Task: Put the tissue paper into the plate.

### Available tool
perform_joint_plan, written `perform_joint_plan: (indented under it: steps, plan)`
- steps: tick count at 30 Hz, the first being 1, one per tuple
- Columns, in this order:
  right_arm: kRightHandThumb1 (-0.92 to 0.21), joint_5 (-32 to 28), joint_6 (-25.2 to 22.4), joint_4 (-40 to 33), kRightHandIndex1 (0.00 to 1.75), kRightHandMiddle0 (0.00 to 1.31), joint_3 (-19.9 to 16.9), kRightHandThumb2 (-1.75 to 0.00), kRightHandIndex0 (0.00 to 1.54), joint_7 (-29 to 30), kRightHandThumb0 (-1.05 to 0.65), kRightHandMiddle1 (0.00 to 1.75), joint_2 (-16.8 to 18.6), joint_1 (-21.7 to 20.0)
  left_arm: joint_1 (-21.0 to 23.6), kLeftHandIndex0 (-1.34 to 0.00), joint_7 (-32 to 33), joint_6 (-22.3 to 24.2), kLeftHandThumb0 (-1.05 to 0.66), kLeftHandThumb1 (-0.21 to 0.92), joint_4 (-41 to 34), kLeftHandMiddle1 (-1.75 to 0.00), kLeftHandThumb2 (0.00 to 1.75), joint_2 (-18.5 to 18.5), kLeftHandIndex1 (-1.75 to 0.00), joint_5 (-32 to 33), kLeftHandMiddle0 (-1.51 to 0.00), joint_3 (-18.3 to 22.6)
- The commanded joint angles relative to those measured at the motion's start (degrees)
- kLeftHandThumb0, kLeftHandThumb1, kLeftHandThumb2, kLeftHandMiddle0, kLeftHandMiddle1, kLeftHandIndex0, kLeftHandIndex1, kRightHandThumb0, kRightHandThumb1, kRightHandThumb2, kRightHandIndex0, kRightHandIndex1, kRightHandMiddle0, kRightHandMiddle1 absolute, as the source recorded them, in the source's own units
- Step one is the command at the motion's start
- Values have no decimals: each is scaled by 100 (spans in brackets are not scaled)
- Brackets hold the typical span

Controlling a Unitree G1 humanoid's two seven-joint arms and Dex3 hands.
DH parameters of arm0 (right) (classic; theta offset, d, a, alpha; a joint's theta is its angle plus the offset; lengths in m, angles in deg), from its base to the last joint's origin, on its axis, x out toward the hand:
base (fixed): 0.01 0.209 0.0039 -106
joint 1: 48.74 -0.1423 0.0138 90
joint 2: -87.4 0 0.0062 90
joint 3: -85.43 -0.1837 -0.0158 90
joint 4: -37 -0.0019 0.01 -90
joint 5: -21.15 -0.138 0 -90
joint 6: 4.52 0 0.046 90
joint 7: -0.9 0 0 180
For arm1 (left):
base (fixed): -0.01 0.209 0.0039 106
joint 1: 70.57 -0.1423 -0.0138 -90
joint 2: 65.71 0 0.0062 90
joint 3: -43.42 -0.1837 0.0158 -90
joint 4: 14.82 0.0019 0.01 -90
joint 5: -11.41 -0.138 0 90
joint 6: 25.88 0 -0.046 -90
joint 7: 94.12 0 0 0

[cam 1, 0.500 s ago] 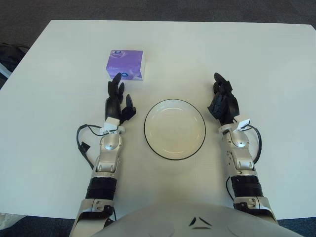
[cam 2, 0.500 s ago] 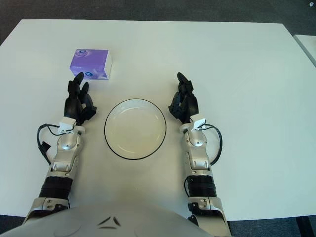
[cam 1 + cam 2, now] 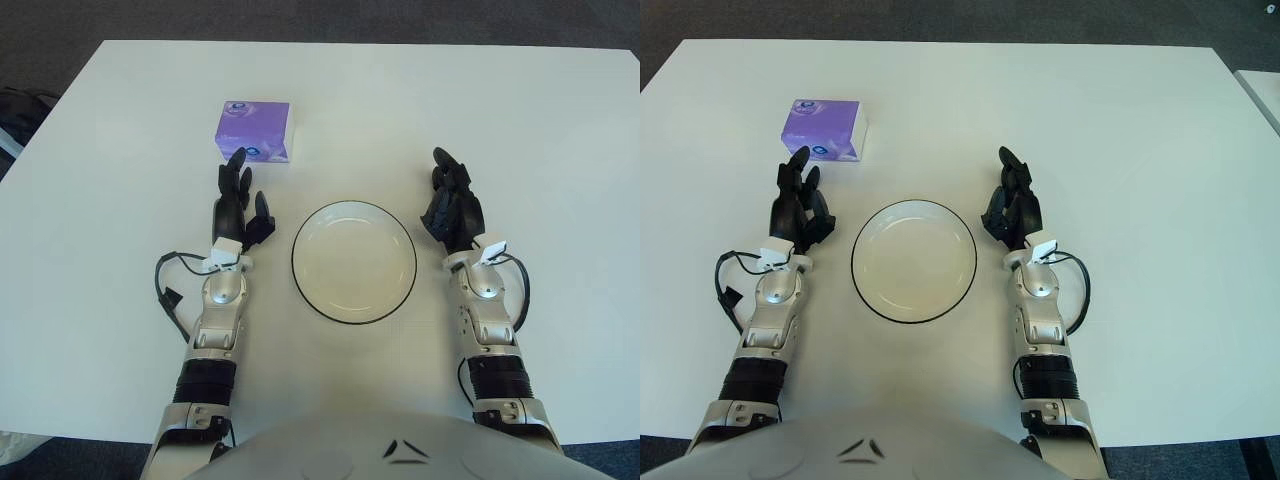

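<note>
The left hand shows over the white tabletop with its fingers extended and loosely apart, holding nothing. Just ahead of those fingertips, very slightly to the hand's right, lies the purple tissue paper pack, flat on the tabletop; whether the fingertips touch its near edge I cannot tell. To the right of the left hand, close beside it, sits the round white plate with a dark rim, nothing in it. The right hand shows on the far side of the plate, just off its rim, fingers likewise stretched forward and relaxed, gripping nothing. A black cable loops beside the left wrist
</note>
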Motion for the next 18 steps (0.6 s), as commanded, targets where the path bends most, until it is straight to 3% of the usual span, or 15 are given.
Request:
perform_joint_plan:
  steps: [1,10,18]
  plan:
    - [-92,-58,-403,267,0,0,-26,-97,23,17,-73,37,17,399,-295,0,-39,197,-70,92,118,0,91,14,-59,-1,-33,-7]
    - [-92,-34,-393,308,0,0,-11,-98,22,31,-73,37,26,388,-433,0,-90,203,-71,92,-247,-1,92,-59,-58,2,-34,27]
    - [-92,-11,-263,554,0,0,-7,-99,23,13,-72,38,8,307,-613,0,-258,846,-69,92,-1920,-1,91,-318,-57,20,-35,362]
